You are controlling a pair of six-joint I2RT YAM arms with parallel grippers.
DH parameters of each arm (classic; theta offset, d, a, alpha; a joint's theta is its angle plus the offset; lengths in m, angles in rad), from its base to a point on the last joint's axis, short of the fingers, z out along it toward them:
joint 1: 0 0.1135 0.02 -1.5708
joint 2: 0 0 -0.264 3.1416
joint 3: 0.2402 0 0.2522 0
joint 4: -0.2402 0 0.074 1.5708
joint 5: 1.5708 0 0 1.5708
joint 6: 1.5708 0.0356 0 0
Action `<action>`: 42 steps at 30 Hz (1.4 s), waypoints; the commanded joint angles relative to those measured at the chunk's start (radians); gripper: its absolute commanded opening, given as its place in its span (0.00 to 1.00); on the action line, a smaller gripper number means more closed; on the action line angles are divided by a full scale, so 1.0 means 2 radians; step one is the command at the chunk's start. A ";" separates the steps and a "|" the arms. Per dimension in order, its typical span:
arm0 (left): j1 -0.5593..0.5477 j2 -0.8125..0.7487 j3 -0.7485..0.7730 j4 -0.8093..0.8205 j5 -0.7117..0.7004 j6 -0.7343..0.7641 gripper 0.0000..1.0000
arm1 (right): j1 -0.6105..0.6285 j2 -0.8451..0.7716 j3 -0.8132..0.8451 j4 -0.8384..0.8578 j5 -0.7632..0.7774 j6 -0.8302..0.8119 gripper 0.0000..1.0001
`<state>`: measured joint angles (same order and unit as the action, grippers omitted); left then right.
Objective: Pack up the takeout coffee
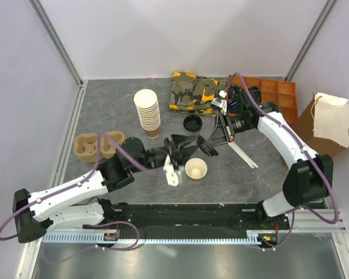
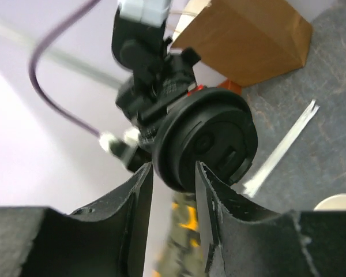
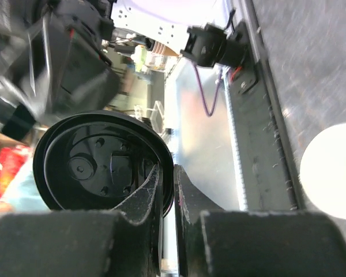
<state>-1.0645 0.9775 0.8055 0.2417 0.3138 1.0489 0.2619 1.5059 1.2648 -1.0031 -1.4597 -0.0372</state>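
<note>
Top view: brown cup (image 1: pixel 196 170) upright on table (image 1: pixel 104 110), lidless, cream inside, nearest the arm bases. Just beyond it, black lid (image 1: pixel 207 146) up in the air between both arms. Right wrist view: right end effector (image 3: pixel 167 173) clamped on lid rim. Left wrist view: left end effector (image 2: pixel 173 168) at lid edge, partly closed; whether gripping, cannot tell. Farther back, top view only: loose black lid (image 1: pixel 192 122), cup stack (image 1: pixel 147 109). Cup cut off at frame edge in both wrist views; backgrounds blurred.
</note>
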 commanded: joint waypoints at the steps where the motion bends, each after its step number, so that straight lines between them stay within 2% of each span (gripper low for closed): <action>1: 0.041 -0.013 0.082 -0.053 -0.065 -0.346 0.44 | -0.004 0.029 0.110 -0.136 -0.035 -0.210 0.00; 3: 0.057 -0.022 0.089 -0.072 -0.066 -0.400 0.48 | -0.004 0.050 0.137 -0.203 -0.035 -0.263 0.00; 4: 0.064 -0.024 0.090 -0.082 -0.060 -0.430 0.49 | -0.005 0.054 0.149 -0.213 -0.035 -0.277 0.00; 6: 0.071 -0.025 0.087 -0.082 -0.047 -0.439 0.51 | -0.004 0.057 0.148 -0.218 -0.035 -0.276 0.00; 9: 0.077 -0.018 0.085 -0.084 0.007 -0.384 0.61 | -0.003 0.051 0.132 -0.218 -0.034 -0.278 0.00; 10: 0.076 -0.018 0.090 -0.111 0.077 -0.311 0.63 | -0.002 0.047 0.127 -0.216 -0.033 -0.278 0.00; 11: 0.075 -0.018 0.091 -0.118 0.108 -0.270 0.69 | -0.002 0.042 0.121 -0.210 -0.032 -0.275 0.00; 12: 0.075 -0.021 0.090 -0.131 0.130 -0.221 0.72 | -0.001 0.038 0.109 -0.204 -0.023 -0.268 0.00; 15: 0.074 -0.018 0.093 -0.158 0.149 -0.144 0.81 | 0.006 0.020 0.076 -0.179 -0.012 -0.255 0.00; 18: 0.075 -0.009 0.108 -0.195 0.178 -0.107 0.85 | 0.023 0.006 0.050 -0.152 0.003 -0.236 0.00; 21: 0.069 0.007 0.129 -0.231 0.203 -0.100 0.86 | 0.042 0.003 0.048 -0.137 0.021 -0.225 0.00; 30: 0.043 0.040 0.149 -0.243 0.193 -0.100 0.78 | 0.056 0.006 0.046 -0.125 0.030 -0.212 0.00; 42: 0.040 0.049 0.148 -0.256 0.181 -0.095 0.40 | 0.074 0.005 0.049 -0.120 0.045 -0.206 0.00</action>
<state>-0.9787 1.0710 1.0687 -0.2535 0.6788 0.8326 0.3981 1.5471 1.3617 -1.2686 -1.3621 -0.4408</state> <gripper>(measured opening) 0.443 0.152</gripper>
